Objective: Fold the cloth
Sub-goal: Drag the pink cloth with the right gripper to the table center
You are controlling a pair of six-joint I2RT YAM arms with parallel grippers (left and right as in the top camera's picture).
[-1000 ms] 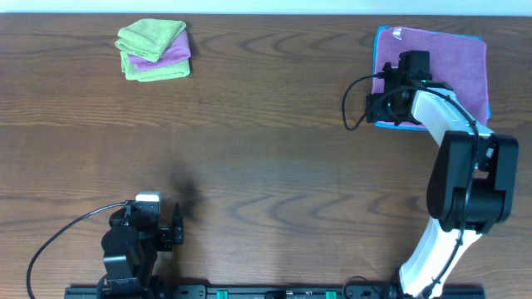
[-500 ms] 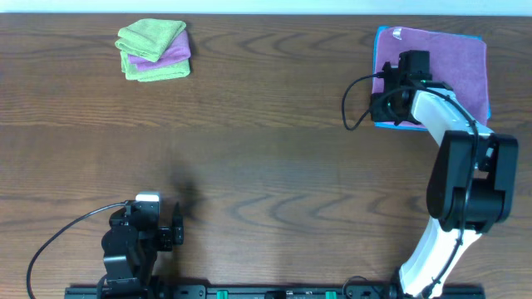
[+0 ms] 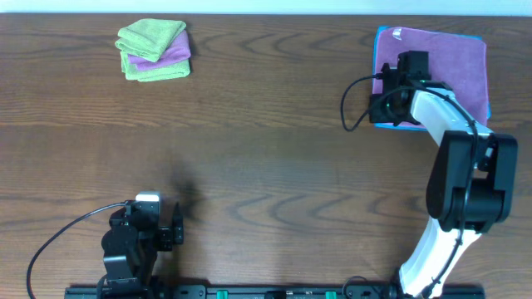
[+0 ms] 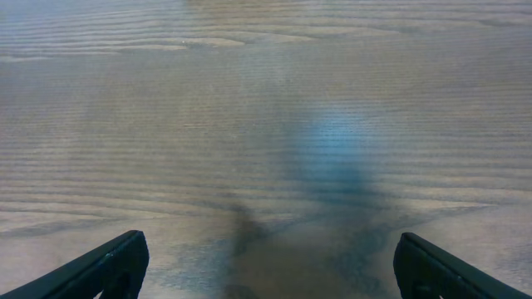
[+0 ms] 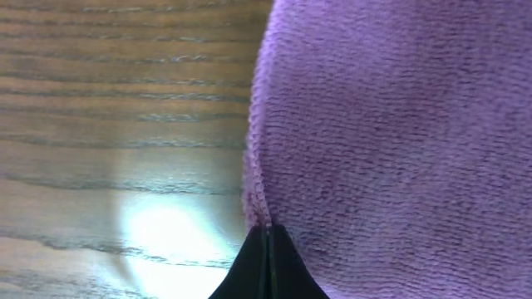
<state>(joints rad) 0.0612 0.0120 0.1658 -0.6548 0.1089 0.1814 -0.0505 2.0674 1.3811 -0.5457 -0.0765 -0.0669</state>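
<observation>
The purple cloth (image 3: 445, 62) lies flat at the table's far right, on top of a blue cloth (image 3: 379, 50) whose edges show around it. A small white tag (image 3: 396, 34) sits at its far left corner. My right gripper (image 3: 391, 98) is down over the cloth's left edge. In the right wrist view, the right gripper (image 5: 266, 231) is shut, pinching the edge of the purple cloth (image 5: 391, 124), with bare wood to the left. My left gripper (image 3: 170, 232) rests near the front left; the left gripper (image 4: 270, 270) is wide open over bare table with nothing between its fingers.
A folded stack of lime-green cloths with a purple one between them (image 3: 154, 51) sits at the far left. The right arm's black cable (image 3: 353, 104) loops out over the wood left of the cloths. The wooden table (image 3: 266, 149) stretches between the two arms.
The right gripper has closed onto the purple cloth's left edge. Neither arm has visibly shifted in the overhead view.
</observation>
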